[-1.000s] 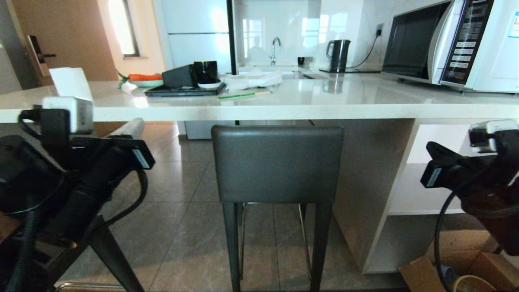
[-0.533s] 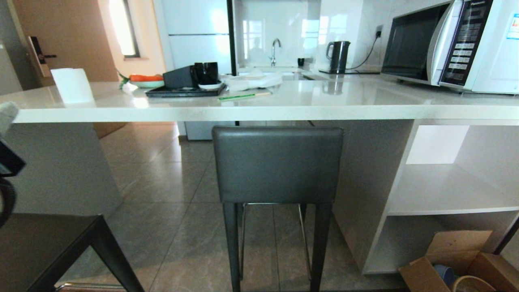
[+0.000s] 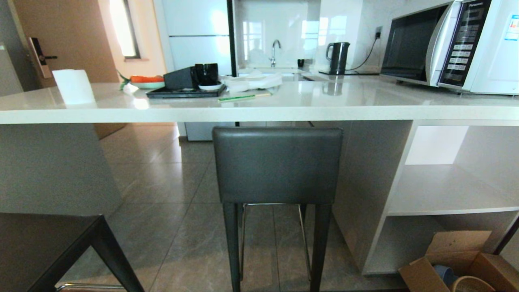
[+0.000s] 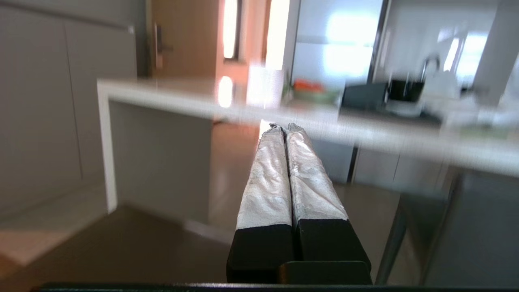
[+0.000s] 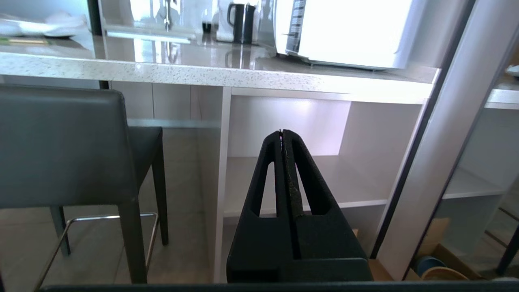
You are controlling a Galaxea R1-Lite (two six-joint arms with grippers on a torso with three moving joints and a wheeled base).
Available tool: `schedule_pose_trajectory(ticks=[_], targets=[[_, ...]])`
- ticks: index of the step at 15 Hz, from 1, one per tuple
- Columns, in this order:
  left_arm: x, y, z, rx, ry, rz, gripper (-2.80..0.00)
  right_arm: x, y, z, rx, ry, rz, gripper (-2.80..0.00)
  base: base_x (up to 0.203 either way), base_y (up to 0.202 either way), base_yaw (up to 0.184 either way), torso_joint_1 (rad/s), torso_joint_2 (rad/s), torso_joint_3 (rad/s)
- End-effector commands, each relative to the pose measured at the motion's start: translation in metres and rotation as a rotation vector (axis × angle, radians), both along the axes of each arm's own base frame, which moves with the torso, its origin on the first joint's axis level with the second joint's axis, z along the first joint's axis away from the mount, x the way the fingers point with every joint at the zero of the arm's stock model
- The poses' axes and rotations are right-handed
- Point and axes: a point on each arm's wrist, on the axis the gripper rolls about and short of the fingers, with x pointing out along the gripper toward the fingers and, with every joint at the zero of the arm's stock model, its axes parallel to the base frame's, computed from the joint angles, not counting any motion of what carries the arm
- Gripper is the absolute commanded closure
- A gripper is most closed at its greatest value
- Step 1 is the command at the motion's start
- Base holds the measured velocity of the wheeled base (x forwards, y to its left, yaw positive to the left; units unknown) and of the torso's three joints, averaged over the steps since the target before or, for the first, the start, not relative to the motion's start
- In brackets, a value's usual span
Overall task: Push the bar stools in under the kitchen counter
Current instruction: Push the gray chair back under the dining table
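One bar stool (image 3: pixel 277 164) stands in the middle of the head view, its dark grey backrest just below the front edge of the white kitchen counter (image 3: pixel 284 107). The dark seat corner and one leg of a second bar stool (image 3: pixel 48 243) show at the lower left, out from the counter. Neither arm is in the head view. My left gripper (image 4: pixel 284 126) is shut, its white-wrapped fingers pointing level at the counter's end (image 4: pixel 162 95). My right gripper (image 5: pixel 282 132) is shut and empty, pointing at the white shelf cubbies (image 5: pixel 304 174), with the middle stool (image 5: pixel 61 142) off to its side.
On the counter stand a microwave (image 3: pixel 446 44), a kettle (image 3: pixel 338 56), a black tray of dishes (image 3: pixel 184 91) and a paper roll (image 3: pixel 73 86). An open cardboard box (image 3: pixel 458 263) lies on the floor by the cubbies. Tiled floor runs under the counter.
Both arms, raised at the left and right edges of the head view a second ago, have moved out of it. The stools and counter have not moved.
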Motion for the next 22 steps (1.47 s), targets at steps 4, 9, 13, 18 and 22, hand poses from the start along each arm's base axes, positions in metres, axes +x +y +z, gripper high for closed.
schedule_pose_trajectory(ticks=[4, 9, 13, 18, 22], targets=[[-0.021, -0.006, -0.081, 0.089, 0.048, -0.166, 0.0, -0.03, 0.004, -0.067, -0.017, -0.02, 0.095, 0.0, 0.0, 0.0, 0.0, 0.0, 0.0, 0.0], [-0.014, -0.01, -0.162, 0.098, 0.249, -0.316, 0.0, 0.005, 0.007, -0.138, 0.095, 0.182, 0.186, 0.0, 0.0, 0.0, 0.0, 0.0, 0.0, 0.0], [-0.007, -0.01, -0.188, 0.066, 0.366, -0.328, 0.0, 0.029, 0.007, -0.184, 0.033, 0.238, 0.213, 0.0, 0.0, 0.0, 0.0, 0.0, 0.0, 0.0], [-0.007, -0.01, -0.188, 0.055, 0.362, -0.339, 0.0, 0.028, 0.008, -0.181, 0.087, 0.221, 0.238, 0.0, 0.0, 0.0, 0.0, 0.0, 0.0, 0.0], [-0.007, -0.01, -0.188, 0.037, 0.36, -0.333, 0.0, 0.028, 0.008, -0.181, 0.098, 0.217, 0.227, 0.0, 0.0, 0.0, 0.0, 0.0, 0.0, 0.0]])
